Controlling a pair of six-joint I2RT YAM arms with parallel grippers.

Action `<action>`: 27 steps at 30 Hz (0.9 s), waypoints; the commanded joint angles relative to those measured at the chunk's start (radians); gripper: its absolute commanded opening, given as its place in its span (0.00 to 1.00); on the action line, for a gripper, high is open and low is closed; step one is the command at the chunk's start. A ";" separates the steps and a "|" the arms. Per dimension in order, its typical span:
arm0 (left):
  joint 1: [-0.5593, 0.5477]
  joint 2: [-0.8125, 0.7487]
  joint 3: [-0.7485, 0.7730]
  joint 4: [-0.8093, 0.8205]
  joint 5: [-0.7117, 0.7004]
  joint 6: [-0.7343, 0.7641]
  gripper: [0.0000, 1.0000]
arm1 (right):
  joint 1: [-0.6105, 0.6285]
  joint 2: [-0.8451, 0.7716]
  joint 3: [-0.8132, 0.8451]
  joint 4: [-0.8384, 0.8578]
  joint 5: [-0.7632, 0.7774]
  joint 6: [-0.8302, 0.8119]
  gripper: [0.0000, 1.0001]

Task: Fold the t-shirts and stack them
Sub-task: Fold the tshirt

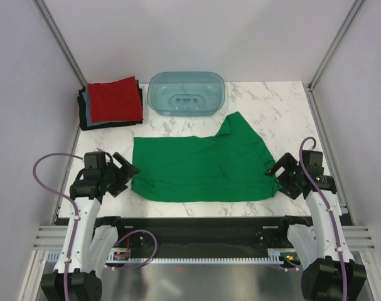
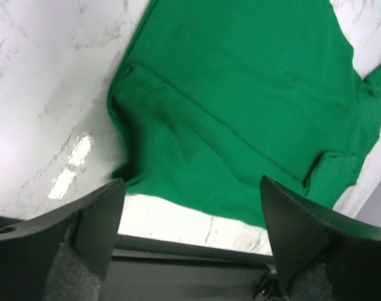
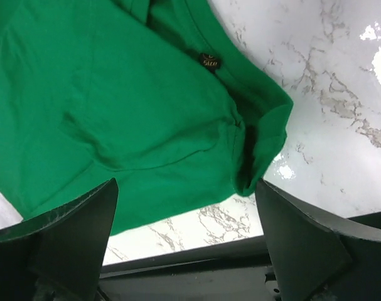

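1. My left gripper has its jaws spread wide and nothing between them. It hangs low over the table, just off the left edge of the green t-shirt.
2. My right gripper is also spread wide and empty, and sits at the shirt's right edge, near its front corner.
3. In the left wrist view the fingers frame the shirt's near-left corner, where the cloth is doubled and creased.
4. In the right wrist view a folded-over edge sits between the fingers, with a small dark label further in.
5. The green t-shirt lies mostly flat in the middle of the table with its long axis running left to right between the two grippers. One flap points away toward the far side.
6. At the far left corner sits a folded stack with the red t-shirt on top and light blue and black edges showing beneath.
7. A teal tub stands just right of that stack, apart from the green shirt.
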 commanded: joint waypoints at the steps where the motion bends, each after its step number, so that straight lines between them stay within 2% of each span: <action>1: 0.008 -0.057 0.062 -0.094 0.007 -0.016 0.97 | -0.003 -0.044 0.004 -0.054 -0.066 -0.001 0.98; 5: 0.006 -0.057 0.163 -0.103 -0.004 0.092 0.99 | -0.001 -0.029 0.073 -0.026 -0.080 -0.037 0.98; 7: 0.006 -0.045 0.197 -0.092 -0.030 0.151 0.99 | 0.018 0.036 0.108 0.082 -0.155 -0.044 0.98; 9: 0.006 -0.015 0.224 -0.079 -0.027 0.235 0.99 | 0.035 0.114 0.194 0.127 -0.157 -0.053 0.98; 14: 0.008 0.074 0.250 -0.020 0.059 0.343 1.00 | 0.132 0.477 0.406 0.242 -0.108 -0.084 0.98; 18: 0.006 0.111 0.232 0.038 0.122 0.360 0.99 | 0.149 0.866 0.729 0.248 -0.152 -0.175 0.95; 21: 0.006 0.102 0.174 0.115 0.181 0.357 0.99 | 0.155 0.991 0.903 0.267 -0.134 -0.209 0.92; 23: 0.008 0.096 0.177 0.119 0.172 0.366 0.98 | 0.155 1.115 1.031 0.248 -0.097 -0.216 0.90; 27: 0.008 0.087 0.163 0.126 0.048 0.341 0.97 | 0.196 1.290 1.134 0.341 -0.131 -0.163 0.84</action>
